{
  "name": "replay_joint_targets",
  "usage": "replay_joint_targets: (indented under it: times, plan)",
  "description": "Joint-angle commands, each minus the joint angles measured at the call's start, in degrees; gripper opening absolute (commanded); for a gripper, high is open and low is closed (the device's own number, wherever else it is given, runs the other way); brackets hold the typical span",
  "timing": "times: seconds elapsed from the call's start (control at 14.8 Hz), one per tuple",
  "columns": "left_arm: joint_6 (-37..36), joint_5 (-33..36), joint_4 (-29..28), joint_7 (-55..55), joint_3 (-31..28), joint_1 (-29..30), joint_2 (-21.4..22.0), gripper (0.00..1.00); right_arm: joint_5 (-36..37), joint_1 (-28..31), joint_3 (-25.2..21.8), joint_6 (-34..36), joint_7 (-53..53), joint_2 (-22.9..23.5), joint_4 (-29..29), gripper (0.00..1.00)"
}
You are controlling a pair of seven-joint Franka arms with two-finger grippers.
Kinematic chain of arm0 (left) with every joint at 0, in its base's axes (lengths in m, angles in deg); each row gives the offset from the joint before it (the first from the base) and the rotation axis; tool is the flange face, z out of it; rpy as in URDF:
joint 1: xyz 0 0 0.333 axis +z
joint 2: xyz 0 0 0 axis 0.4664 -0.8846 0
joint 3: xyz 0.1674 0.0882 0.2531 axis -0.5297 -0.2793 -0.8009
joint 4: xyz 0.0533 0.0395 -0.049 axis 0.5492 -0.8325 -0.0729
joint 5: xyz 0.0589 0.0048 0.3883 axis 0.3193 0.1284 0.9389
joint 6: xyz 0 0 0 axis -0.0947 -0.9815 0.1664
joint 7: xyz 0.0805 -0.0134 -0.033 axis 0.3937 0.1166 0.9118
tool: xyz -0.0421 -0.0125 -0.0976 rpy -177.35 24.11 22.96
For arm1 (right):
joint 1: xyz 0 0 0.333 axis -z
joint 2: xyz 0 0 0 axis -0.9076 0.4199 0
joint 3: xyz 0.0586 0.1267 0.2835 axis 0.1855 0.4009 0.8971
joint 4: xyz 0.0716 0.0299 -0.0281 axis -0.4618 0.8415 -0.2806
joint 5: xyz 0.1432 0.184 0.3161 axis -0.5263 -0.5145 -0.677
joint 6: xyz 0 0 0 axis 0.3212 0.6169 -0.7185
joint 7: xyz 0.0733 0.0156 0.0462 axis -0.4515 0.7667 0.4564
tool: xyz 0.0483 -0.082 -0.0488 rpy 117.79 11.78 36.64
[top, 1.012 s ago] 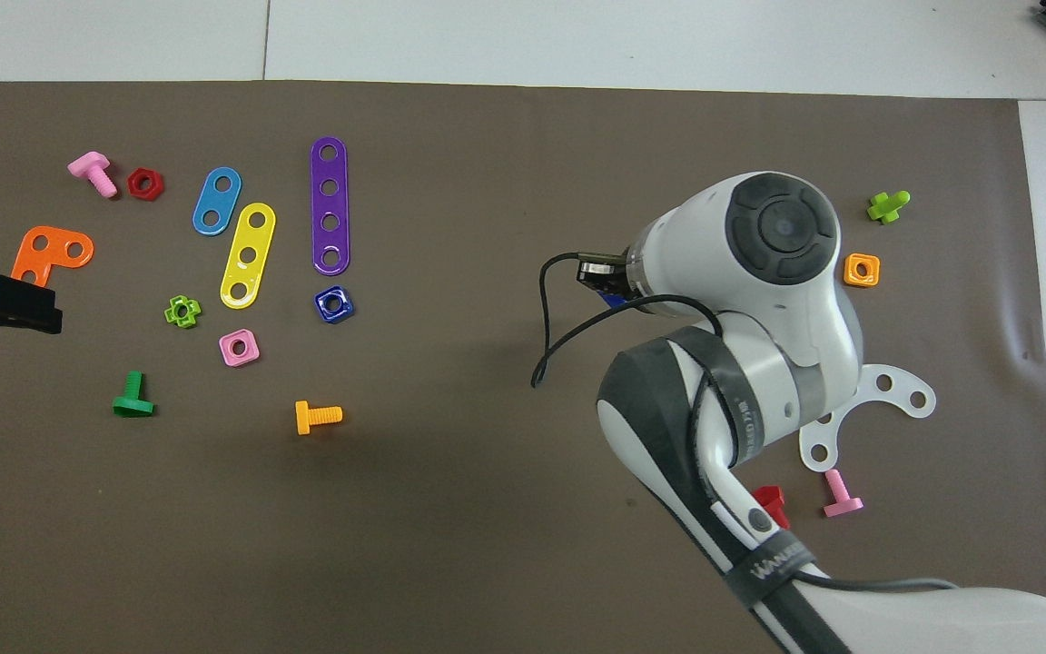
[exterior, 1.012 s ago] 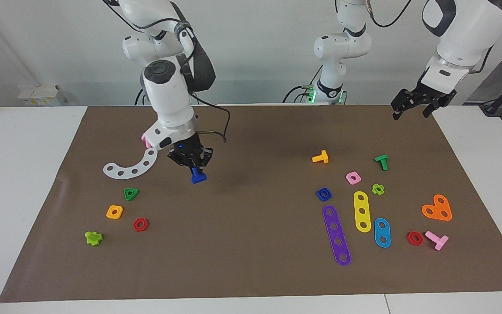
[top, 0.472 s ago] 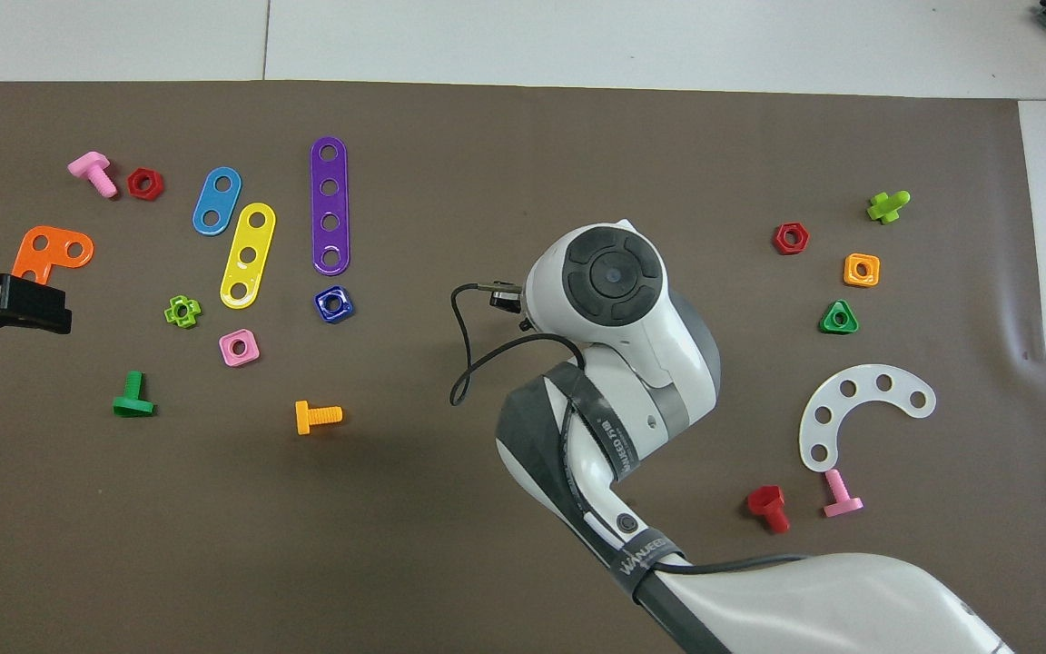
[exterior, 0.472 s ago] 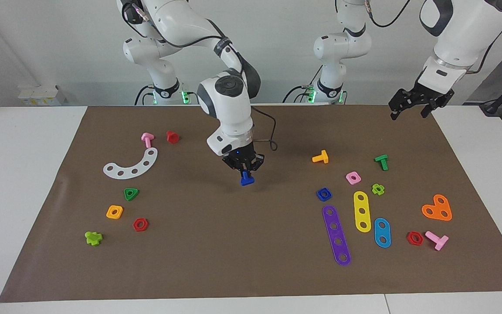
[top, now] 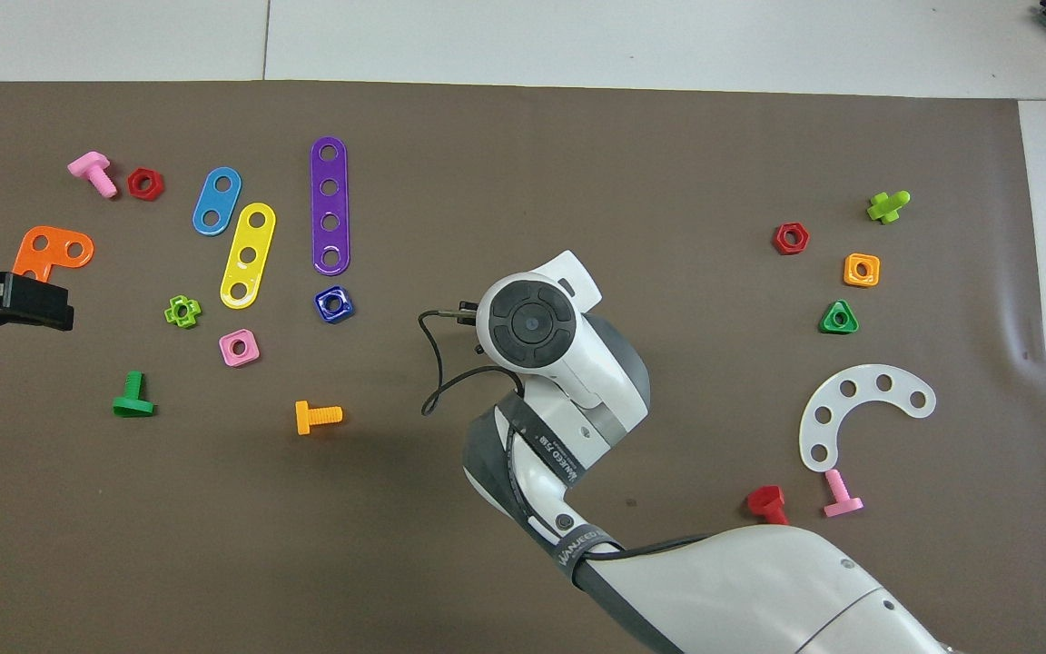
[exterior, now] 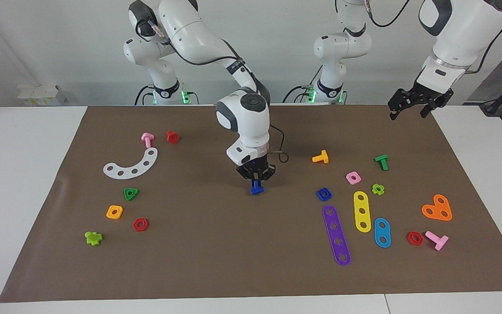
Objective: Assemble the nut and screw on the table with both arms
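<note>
The dark blue screw hung head-down in the right gripper over mid-mat. The dark blue square nut lay flat at its three o'clock in the facing view.

Blue nut by purple strip, mid-mat.

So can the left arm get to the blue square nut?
Probably yes. The left tool hangs open and empty over the mat's edge, and nothing stands over the nut. The right tool, holding the screw, is off to one side.
</note>
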Motion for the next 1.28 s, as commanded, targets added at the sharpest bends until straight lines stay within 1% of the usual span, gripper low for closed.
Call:
replay_joint_targets:
  times: [0.0,0.13,0.2,0.27,0.4,0.54,0.67,0.81,0.94,1.08,1.21]
  plan:
    - [2.9,-2.6,-2.5,-2.6,-0.5,-0.1,1.8,0.99,1.5,-0.2,0.0,-1.3,-2.8,1.2,-1.2,0.99]
    - [3.6,-3.5,-3.9,-6.5,-0.5,0.2,2.2,0.96,1.4,-0.1,-0.1,-0.5,-2.8,0.5,-1.5,1.0]
    - [3.7,-3.5,-4.2,-10.2,-0.7,0.1,2.4,0.96,1.3,0.4,-0.4,0.3,-2.6,-1.1,-1.4,1.0]
    - [3.7,-3.5,-4.4,-11.7,-0.7,0.1,2.5,0.96,1.2,1.3,-0.5,2.7,-2.3,-3.6,-1.5,1.0]
    - [3.6,-3.5,-4.6,-10.3,-0.7,0.1,2.5,0.96,1.2,4.8,-0.6,6.2,-1.3,-8.0,-1.1,1.0]
    - [3.9,-3.5,-5.3,-5.8,-0.7,-0.5,2.5,0.96,1.1,7.8,-0.6,9.5,1.1,-11.7,-0.9,1.0]
    - [6.4,-3.5,-7.1,-1.9,-0.3,-0.9,2.5,0.96,0.7,11.4,-0.5,13.2,5.1,-14.8,-0.8,1.0]
    - [11.1,-3.5,-10.6,0.9,-0.3,-3.7,2.1,0.96,0.3,15.2,-0.4,16.7,9.3,-17.9,-0.5,1.0]
    - [16.7,-3.5,-13.3,4.3,-0.3,-6.5,0.7,0.95,-1.2,18.8,-0.4,21.4,13.2,-21.1,-0.5,1.0]
    - [20.1,-3.5,-13.6,7.9,-0.3,-8.9,-2.8,0.93,-4.7,23.2,-0.5,26.0,20.2,-24.0,-0.5,1.0]
    - [25.0,-3.5,-13.7,14.4,-0.4,-11.8,-6.1,0.92,-5.8,26.6,-0.5,30.1,25.6,-26.5,-0.5,1.0]
